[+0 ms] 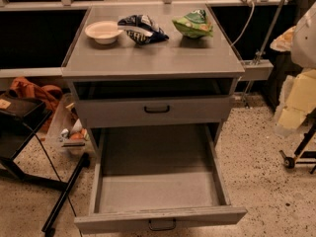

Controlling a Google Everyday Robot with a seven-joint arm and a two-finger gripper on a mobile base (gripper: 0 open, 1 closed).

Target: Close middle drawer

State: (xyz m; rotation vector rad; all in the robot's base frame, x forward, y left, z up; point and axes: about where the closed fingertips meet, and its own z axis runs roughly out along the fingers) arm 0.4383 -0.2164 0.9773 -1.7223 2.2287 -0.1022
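Note:
The middle drawer (158, 189) of the grey cabinet (148, 58) is pulled far out towards me. It is wide, shallow and empty inside. Its front panel (160, 218) lies along the bottom of the view, with the small dark bar handle (162, 225) at its centre. The top drawer (157, 110) above it is closed, with a dark gap over its front. The lowest drawer is hidden under the open one. My gripper (296, 100) shows as a pale, yellowish shape at the right edge, well to the right of the drawer and apart from it.
On the cabinet top are a white bowl (103, 31), a dark blue chip bag (142, 28) and a green chip bag (193, 23). A black stand (29, 147) with a leg across the floor is on the left, beside a clear bin (69, 132). A wheeled base (296, 157) is on the right.

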